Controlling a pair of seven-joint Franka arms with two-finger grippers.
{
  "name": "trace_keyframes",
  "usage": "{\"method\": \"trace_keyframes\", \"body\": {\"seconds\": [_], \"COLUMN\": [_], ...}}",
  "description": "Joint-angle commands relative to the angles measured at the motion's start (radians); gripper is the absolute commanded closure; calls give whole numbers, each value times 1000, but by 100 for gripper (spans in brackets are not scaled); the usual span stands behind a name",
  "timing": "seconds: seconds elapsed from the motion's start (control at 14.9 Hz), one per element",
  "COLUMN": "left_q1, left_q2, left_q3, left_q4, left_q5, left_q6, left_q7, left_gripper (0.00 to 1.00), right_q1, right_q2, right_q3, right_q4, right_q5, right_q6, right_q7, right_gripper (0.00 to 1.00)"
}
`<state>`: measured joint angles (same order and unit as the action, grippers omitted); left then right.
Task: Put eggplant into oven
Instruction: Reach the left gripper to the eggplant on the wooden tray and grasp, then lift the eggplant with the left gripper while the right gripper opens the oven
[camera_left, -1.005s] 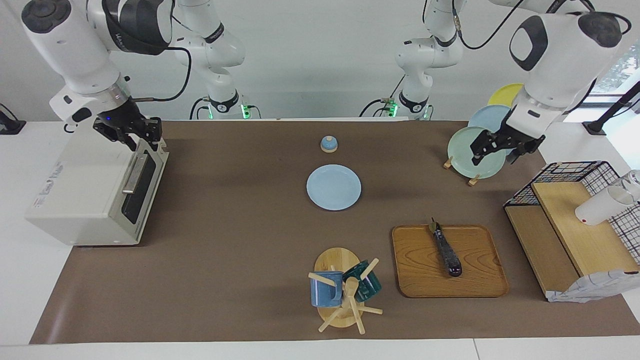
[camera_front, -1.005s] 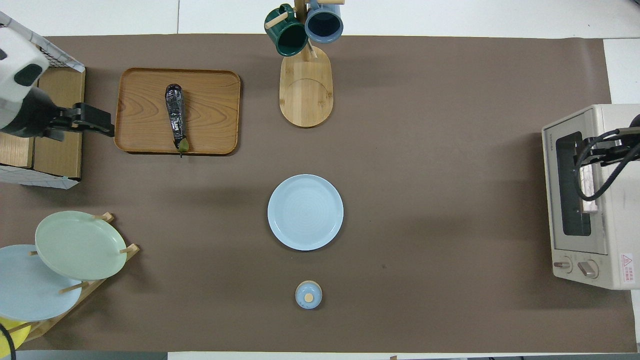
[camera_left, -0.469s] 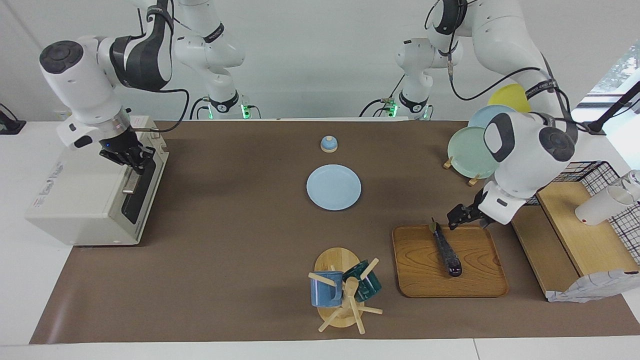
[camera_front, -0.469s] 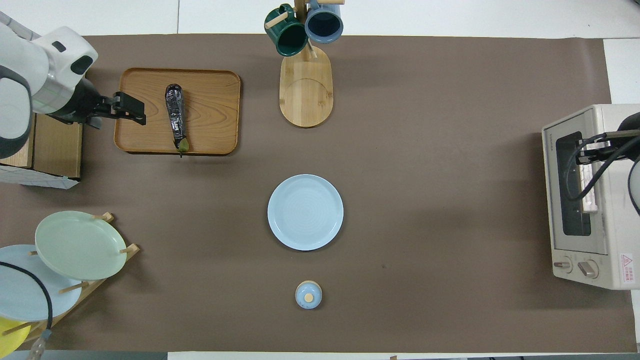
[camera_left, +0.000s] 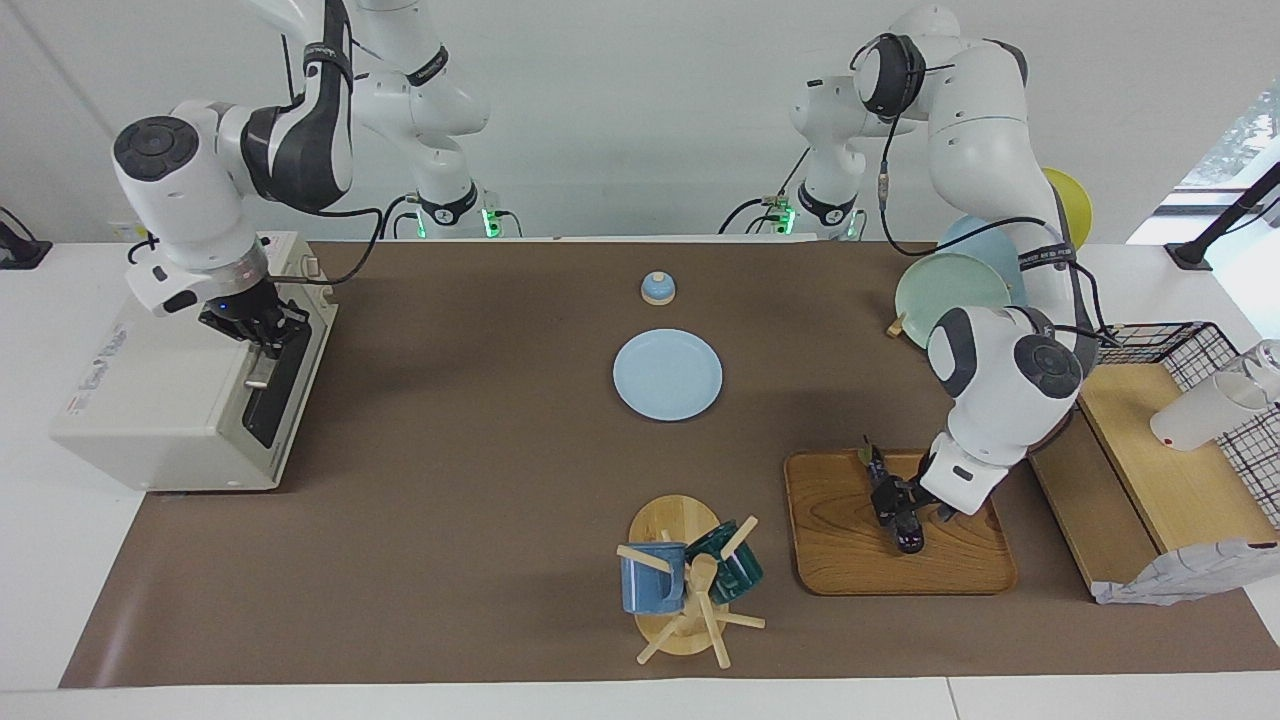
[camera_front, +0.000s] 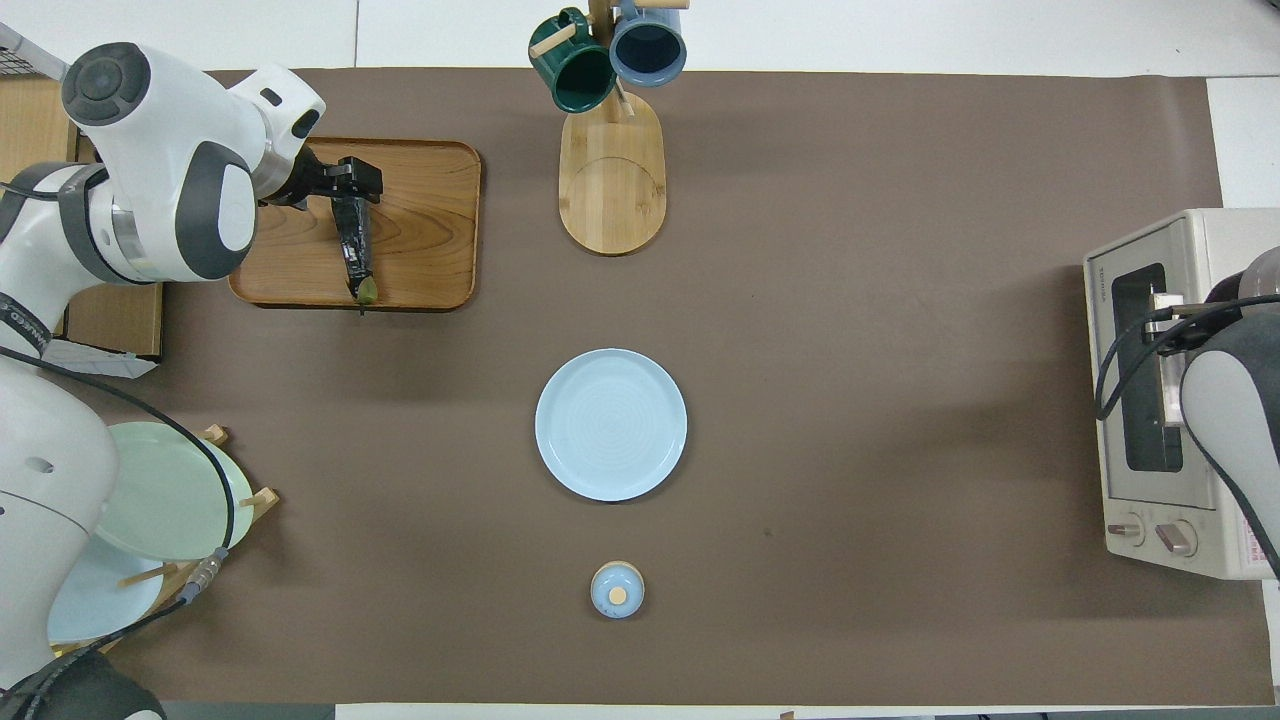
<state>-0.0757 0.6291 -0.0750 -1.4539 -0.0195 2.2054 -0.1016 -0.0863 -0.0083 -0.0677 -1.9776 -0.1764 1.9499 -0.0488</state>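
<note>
Eggplant (camera_left: 893, 505) lying flat on the wooden tray (camera_left: 850, 560), green stem end pointing toward the robots, dark blunt end pointing away from them. Tray itself toward the left arm's end of the table, farther from the robots than the pale blue plate (camera_left: 667, 374) at the table's middle.

Left gripper (camera_left: 905, 500) down at the eggplant, over the part of it farther from the robots — fingers placed either side of the dark body, though whether clamped on it or merely straddling it cannot be told. In the overhead view, left gripper (camera_front: 350, 188) covering that same end of the eggplant (camera_front: 356, 255), stem end showing clear near the tray's (camera_front: 420, 250) edge.

Oven (camera_left: 170, 400) at the right arm's end of the table, well apart from the tray, door shut with dark glass facing the table's middle. Right gripper (camera_left: 262, 335) low at the door's metal bar handle (camera_left: 262, 372), at the handle's end nearer the robots — open or closed cannot be told. From overhead, oven (camera_front: 1200, 540) with its two knobs nearest the robots, the right arm's wrist lying over the door.

Mug stand (camera_left: 680, 590) with a blue and a green mug beside the tray. Small blue lidded pot (camera_left: 658, 288) nearer the robots than the plate.
</note>
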Motion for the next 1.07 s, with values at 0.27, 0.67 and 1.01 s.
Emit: {"method": "trace_keyframes", "body": {"seconds": [0.27, 0.67, 1.01], "left_q1": [-16, -18, -21], "left_q2": [-34, -42, -199], "left_q3": [12, 6, 0], "left_q4": [-95, -24, -19], "left_q5": [29, 18, -80], "left_q6": [71, -48, -260], "left_q7": [-15, -18, -56], "left_gripper": [32, 100, 100], "right_q1": [-3, 103, 138], "right_q2": [-12, 65, 117], "right_q3": [12, 14, 14], "right_q4": [-142, -153, -190], "right_q5": [8, 81, 93], "right_q6": [164, 285, 371], "right_q7": [29, 122, 181], "right_gripper": [100, 100, 100]}}
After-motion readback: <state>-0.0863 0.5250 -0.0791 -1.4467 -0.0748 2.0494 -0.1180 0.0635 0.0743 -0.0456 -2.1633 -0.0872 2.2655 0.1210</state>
